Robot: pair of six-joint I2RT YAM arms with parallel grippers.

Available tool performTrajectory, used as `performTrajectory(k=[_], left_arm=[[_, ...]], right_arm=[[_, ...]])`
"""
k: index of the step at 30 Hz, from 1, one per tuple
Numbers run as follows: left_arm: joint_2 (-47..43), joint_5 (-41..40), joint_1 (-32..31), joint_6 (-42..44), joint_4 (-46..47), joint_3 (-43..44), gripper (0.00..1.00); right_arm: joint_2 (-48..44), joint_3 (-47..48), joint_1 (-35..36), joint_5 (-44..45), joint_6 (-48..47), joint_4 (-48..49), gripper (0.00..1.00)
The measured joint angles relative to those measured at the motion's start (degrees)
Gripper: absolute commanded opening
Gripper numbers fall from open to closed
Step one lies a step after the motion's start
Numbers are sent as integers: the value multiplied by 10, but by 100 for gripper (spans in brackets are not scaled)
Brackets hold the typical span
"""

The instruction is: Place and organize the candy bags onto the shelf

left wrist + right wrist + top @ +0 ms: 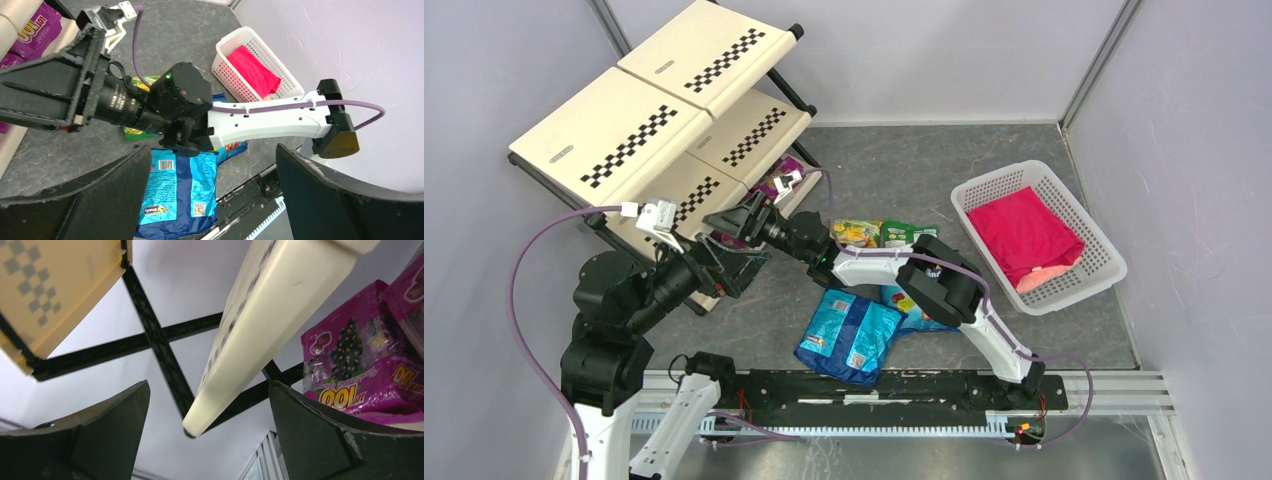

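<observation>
The right gripper (pixel 209 390) fills the near edge of its wrist view, its dark fingers (pixel 100 440) spread wide and holding nothing, held in front of the shelf (pixel 260 325). A purple candy bag (pixel 360 375) lies on a lower tier just to its right, apparently free of the gripper. The left gripper (pixel 214 150) is likewise released and empty, hanging close beside the right arm's wrist. The main risk is in backing away. A spread finger could hook a cream panel edge or the black crossbars of the shelf's frame, jolting the rack, or brush the purple bag and drag it off. The tiers slant and the bag is glossy, so even a light nudge may set it sliding. The two arms are crowded together in front of the shelf (pixel 639 140), so a careless swing by either could knock the other or snag a cable. On the table (pixel 874 160) a blue bag (pixel 849 335) lies near the front rail. A green-yellow bag (pixel 869 233) lies partly under the right arm, where a low pass might shove it.
</observation>
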Motion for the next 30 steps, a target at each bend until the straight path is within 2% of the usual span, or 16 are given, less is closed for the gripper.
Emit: performTrajectory(k=[2, 5, 11, 15, 19, 25, 30], left_arm=[[-2, 0, 0, 0, 0, 0, 99], [-3, 0, 0, 0, 0, 0, 99], [-3, 0, 0, 0, 0, 0, 99], [-3, 0, 0, 0, -1, 0, 99], [-3, 0, 0, 0, -1, 0, 99], [-4, 0, 0, -1, -1, 2, 99], [-4, -1, 0, -1, -1, 2, 99]], right_arm=[[18, 27, 1, 8, 6, -15, 91], [47, 74, 0, 16, 17, -33, 79], [92, 150, -2, 50, 42, -70, 63], [93, 153, -5, 69, 61, -71, 50], [87, 139, -12, 90, 77, -63, 30], [66, 110, -14, 101, 112, -75, 13], [63, 107, -15, 101, 115, -76, 3]])
